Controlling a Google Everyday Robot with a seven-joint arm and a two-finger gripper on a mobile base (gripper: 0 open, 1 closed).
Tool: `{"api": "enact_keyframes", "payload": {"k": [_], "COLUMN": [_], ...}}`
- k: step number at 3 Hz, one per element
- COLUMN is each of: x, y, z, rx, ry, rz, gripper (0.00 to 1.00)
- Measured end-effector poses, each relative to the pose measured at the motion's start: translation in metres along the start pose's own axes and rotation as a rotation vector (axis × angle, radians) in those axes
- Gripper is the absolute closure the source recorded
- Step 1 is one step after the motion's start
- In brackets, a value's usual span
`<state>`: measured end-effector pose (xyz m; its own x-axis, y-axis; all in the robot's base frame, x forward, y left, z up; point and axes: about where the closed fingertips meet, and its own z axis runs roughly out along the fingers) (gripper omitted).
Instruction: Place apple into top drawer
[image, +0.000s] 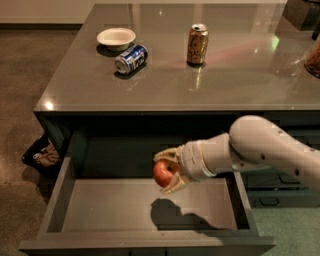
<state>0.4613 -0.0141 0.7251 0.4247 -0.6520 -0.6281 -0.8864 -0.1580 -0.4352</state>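
So the tool (164, 173) hangs over the open top drawer (100, 207), about mid-width and toward the far side, with its fingers clamped on the apple (161, 175) from above and below. The apple's up in the air, not touching the drawer floor, and you can see its shadow (170, 214) on the grey bottom a bit nearer. The white arm (265, 150) reaches in from the right. Up on the worktop (210, 85) there's a white bowl (116, 37) far left, a blue can (131, 58) on its side just beside it, and a gold can (197, 44) upright further right.
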Motion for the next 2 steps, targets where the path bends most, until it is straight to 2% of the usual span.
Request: {"api": "enact_keyframes", "payload": {"k": [1,2], "x": [0.0377,0.0405], "y": [0.0359,0.0389], "z": [0.0193,0.0215], "rx": [-0.027,-0.043], "ry": [0.006,0.014], "rz": [0.068,0.068], "gripper": [1.00,1.00]}}
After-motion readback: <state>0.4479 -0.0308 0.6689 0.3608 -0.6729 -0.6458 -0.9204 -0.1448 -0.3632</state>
